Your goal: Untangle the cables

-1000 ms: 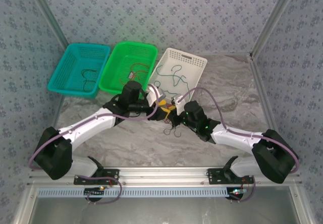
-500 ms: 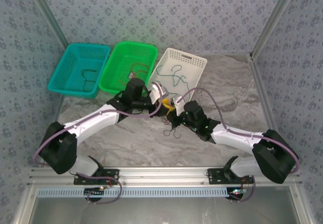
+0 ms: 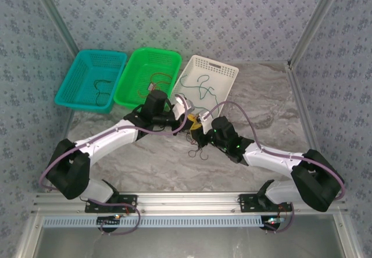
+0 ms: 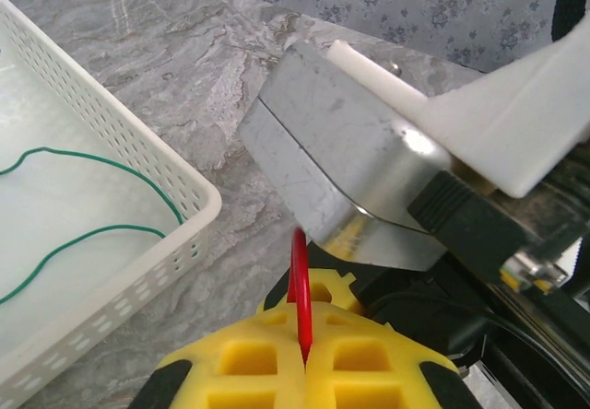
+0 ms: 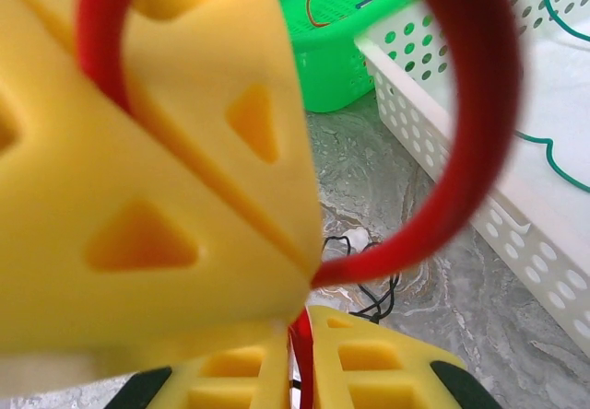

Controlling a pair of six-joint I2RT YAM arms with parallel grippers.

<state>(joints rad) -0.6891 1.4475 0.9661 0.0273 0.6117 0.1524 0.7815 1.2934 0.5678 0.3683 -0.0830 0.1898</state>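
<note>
Short of the white basket (image 3: 225, 71), black cables (image 3: 199, 151) lie knotted on the tabletop (image 3: 261, 113). Closer to the basket, the left pincer (image 4: 304, 361) and right pincer (image 5: 300, 358) each pinch one red cable (image 4: 300, 275), pads nearly touching. Best to draw them apart slowly, watching for snags. Whether the red one runs into that knot is hidden beneath the arms.

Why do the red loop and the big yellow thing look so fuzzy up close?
Right wrist view: the thin red cable and the yellow rubber pad sit too close to the lens, so they blur; the white plastic basket behind is sharper. Left wrist view: a bright glare spot on the grey metal block. Top external view: even light, sharp.
</note>
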